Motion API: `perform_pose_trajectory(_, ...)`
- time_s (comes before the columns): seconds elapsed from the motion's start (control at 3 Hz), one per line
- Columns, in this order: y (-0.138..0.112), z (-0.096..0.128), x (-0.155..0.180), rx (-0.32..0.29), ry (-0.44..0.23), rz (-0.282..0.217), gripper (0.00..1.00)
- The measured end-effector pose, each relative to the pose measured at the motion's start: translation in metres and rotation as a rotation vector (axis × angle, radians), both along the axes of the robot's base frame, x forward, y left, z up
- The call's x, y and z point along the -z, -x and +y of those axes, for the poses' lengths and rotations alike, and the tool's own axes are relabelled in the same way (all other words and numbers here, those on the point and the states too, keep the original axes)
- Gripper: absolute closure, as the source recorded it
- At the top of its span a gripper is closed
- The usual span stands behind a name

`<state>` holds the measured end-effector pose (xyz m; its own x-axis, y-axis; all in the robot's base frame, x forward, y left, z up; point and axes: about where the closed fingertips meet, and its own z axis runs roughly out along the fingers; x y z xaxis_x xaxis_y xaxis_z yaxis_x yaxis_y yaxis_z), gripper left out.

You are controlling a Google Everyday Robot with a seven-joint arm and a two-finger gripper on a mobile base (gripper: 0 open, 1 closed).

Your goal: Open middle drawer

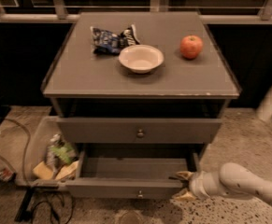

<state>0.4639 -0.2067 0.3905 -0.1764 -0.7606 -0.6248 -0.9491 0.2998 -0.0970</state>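
Gripper (178, 186) is sitting low at the right, at the right end of the middle drawer's front panel. Its fingers (184, 175) are spread apart, one showing at the panel's top edge and one at its bottom edge. Can't tell if they're actually pressing on the wood. The white arm (247, 186) is coming in from the lower right corner, just above the speckled floor (247, 139).

The middle drawer (117, 189) is standing pulled out from the cabinet (79, 78), with its flat tray showing and its brass knob (139, 193) centred on the front. The drawer above (103, 130) is sitting shut and its own knob (140, 133) is showing.

On the cabinet top, a white bowl (141, 58) is sitting near the middle. A blue snack bag (108, 39) is lying just behind it to the left, touching or nearly so. A red apple (191, 46) is sitting well off to the right.

On the floor to the left, a clear bin (38, 135) holding packaged items is sitting beside the cabinet. A cable (25, 143) is trailing past the bin.
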Motion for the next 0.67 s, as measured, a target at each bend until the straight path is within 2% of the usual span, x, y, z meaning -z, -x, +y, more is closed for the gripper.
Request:
perform_pose_trajectory(0.33, 0.0, 0.0, -0.002, 0.0, 0.0, 0.0, 0.57)
perform_pose_trajectory(0.67, 0.01, -0.001, -0.001, 0.005, -0.01, 0.013, 0.79)
